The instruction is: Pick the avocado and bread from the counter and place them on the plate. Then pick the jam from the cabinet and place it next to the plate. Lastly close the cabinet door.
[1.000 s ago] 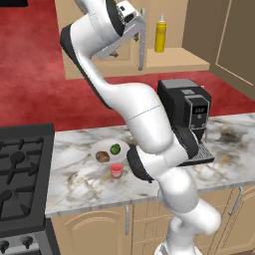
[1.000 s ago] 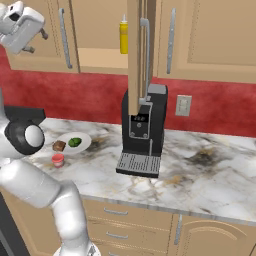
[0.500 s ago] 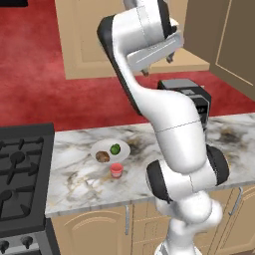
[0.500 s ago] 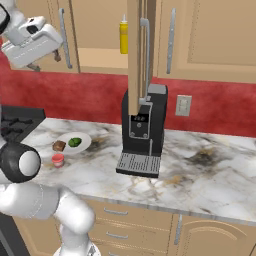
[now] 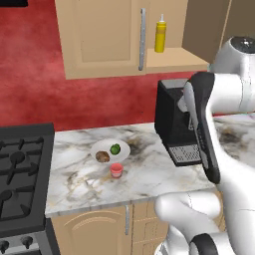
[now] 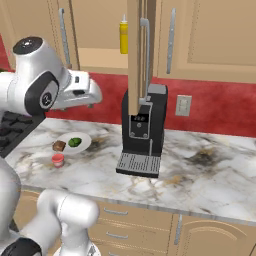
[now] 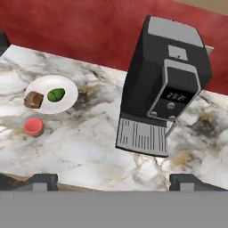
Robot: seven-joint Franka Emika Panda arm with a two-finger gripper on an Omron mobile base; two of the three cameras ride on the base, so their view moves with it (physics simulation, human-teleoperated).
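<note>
The white plate [image 5: 123, 147] [image 6: 84, 140] [image 7: 67, 104] rests on the marble counter [image 5: 149, 174], carrying the green avocado [image 5: 115, 148] [image 6: 75, 142] [image 7: 56, 95] and the brown bread [image 5: 102, 157] [image 6: 59, 145] [image 7: 34, 99]. The red jam [image 5: 116, 170] [image 6: 58, 160] [image 7: 34, 126] stands on the counter just in front of the plate. My gripper [image 7: 113, 181] [image 6: 98, 95] hangs open and empty above the counter, between the plate and the coffee machine. The cabinet [image 5: 174, 59] is open, and its door [image 6: 135, 55] [image 5: 205, 25] swings out toward me.
A black coffee machine [image 5: 174, 119] [image 6: 142, 130] [image 7: 164, 84] stands right of the plate, under the open door. A yellow squeeze bottle [image 5: 159, 34] [image 6: 123, 35] is on the cabinet shelf. A black stove [image 5: 20, 169] borders the counter on the left.
The arm has swung down and to the right from up near the cabinet, bringing the hand lower over the counter. The gripper stayed open. Plate, food and jam have not moved.
</note>
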